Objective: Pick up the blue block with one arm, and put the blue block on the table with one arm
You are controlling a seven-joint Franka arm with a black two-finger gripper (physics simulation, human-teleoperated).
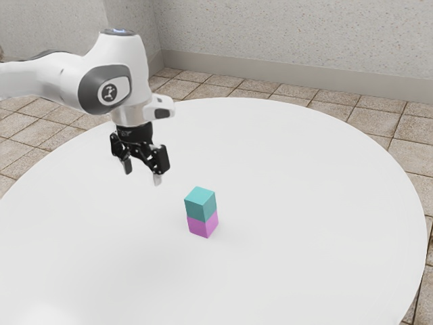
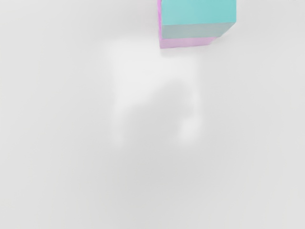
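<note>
- Blue block (image 1: pixel 200 204) sits squarely on top of the pink block (image 1: pixel 203 227), which rests on the round white table (image 1: pixel 304 169); so the blue one does not touch the table itself.
- The claw (image 1: pixel 143 171) is wide and holds nothing, its two fingers (image 1: pixel 157 179) well apart, hanging above the table and toward the exterior view's left of the stack.
- Lining up looks like the step in hand, with the lift still to do. In the wrist view the stack lies well off the middle, so a straight drop from here would likely miss it and close on air.
- Coming down while sliding across would be the worst mix: a low fingertip could catch the side of the blue block and knock it off, or topple both. Better to get over the stack first, then descend.
- Going too deep is the next danger. The blocks are flush and about equally wide, so a low grip could pinch both and carry the pink one along.
- Too shallow a grip, or one turned against the flat sides, might let the block twist out on the way up.
- Setting down carries its own risk: let go too high and the block may tumble; lower it too near the pink block and they may bump. A spot well apart from it seems safest.
</note>
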